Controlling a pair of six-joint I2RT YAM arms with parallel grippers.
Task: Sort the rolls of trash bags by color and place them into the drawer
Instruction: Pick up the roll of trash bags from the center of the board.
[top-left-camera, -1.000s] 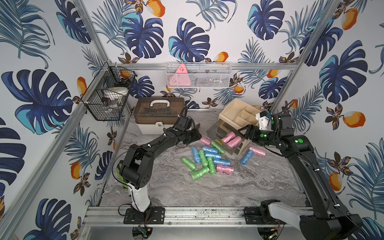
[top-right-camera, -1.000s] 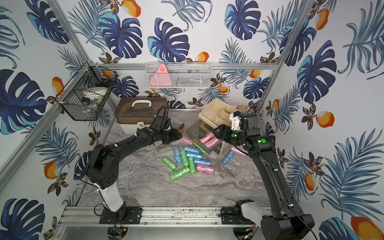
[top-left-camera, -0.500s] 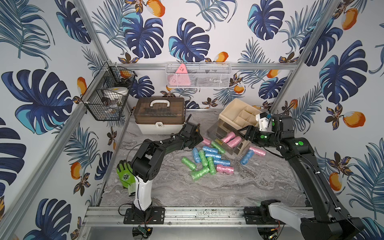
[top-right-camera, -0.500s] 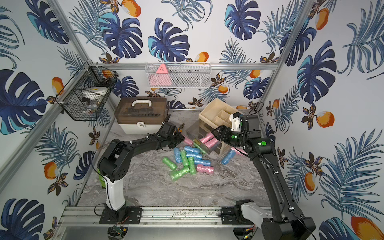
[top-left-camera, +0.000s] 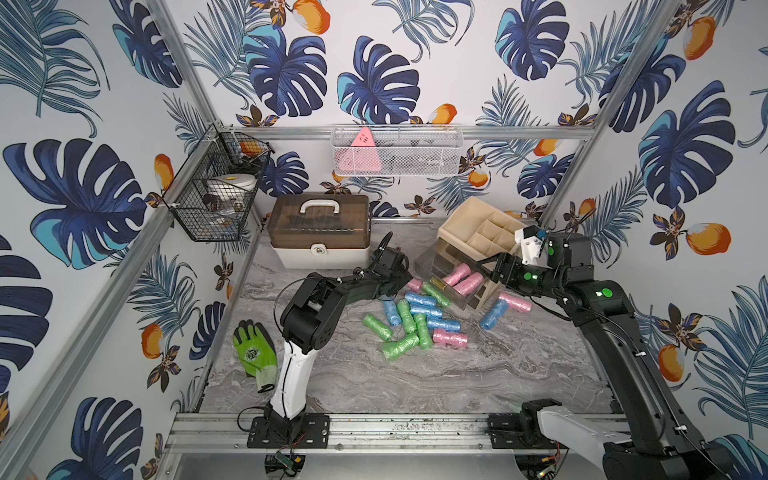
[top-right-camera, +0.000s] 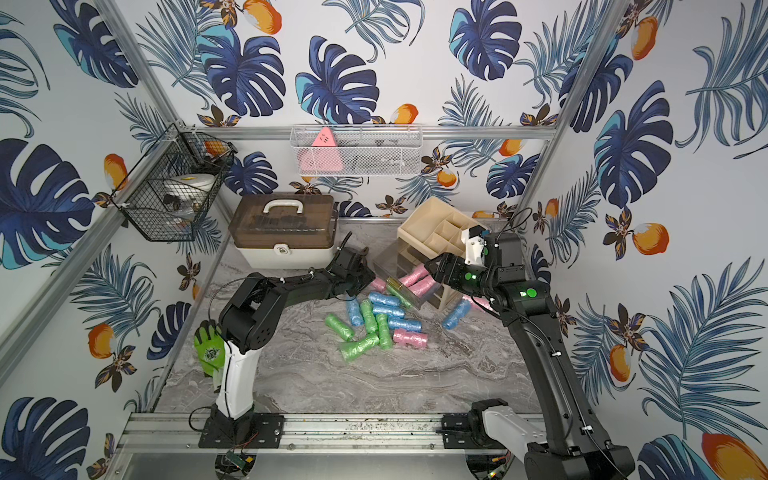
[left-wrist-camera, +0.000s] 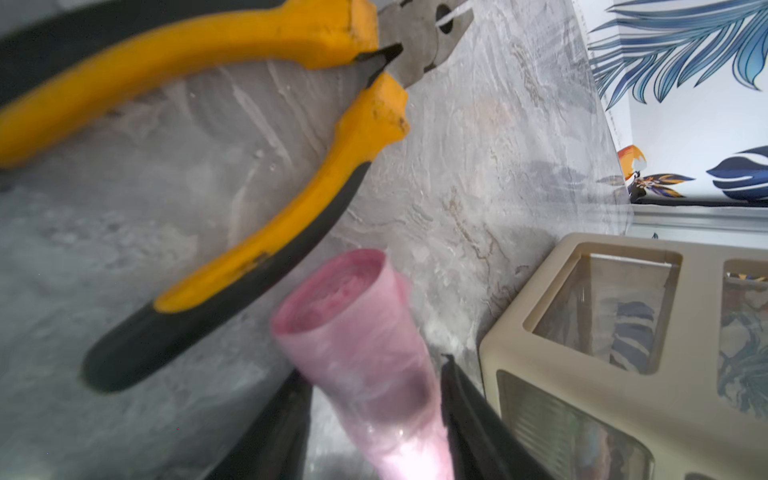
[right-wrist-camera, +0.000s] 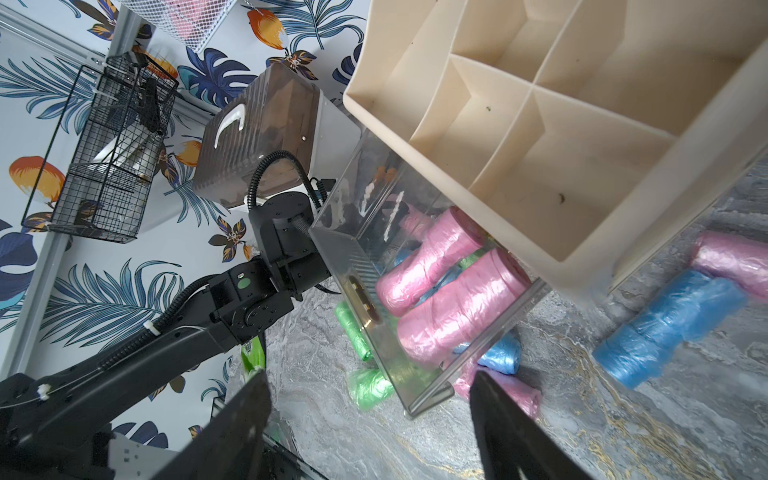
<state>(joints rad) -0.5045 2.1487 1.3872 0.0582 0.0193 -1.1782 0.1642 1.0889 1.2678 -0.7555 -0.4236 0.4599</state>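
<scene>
Early going. Two pink rolls (right-wrist-camera: 436, 282) lie in open clear drawer (right-wrist-camera: 345, 257). Left tool (left-wrist-camera: 374, 368) straddles another pink roll (left-wrist-camera: 353, 316) beside drawer; firm grip or not, cannot tell. Right tool (right-wrist-camera: 365, 384) wide, empty, over drawer. Roughly a dozen green, blue, pink rolls (top-left-camera: 415, 322) left on bench (top-left-camera: 457, 374).

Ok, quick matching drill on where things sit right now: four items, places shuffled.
Things: 1 glove, 2 pliers, 3 two pink rolls, 4 pink triangle.
Places: A in the white wire basket; B inside the open clear drawer; C on the table by the left arm; D on the table beside the pink roll between the left fingers.
Pairs: 1-C, 2-D, 3-B, 4-A.
</scene>
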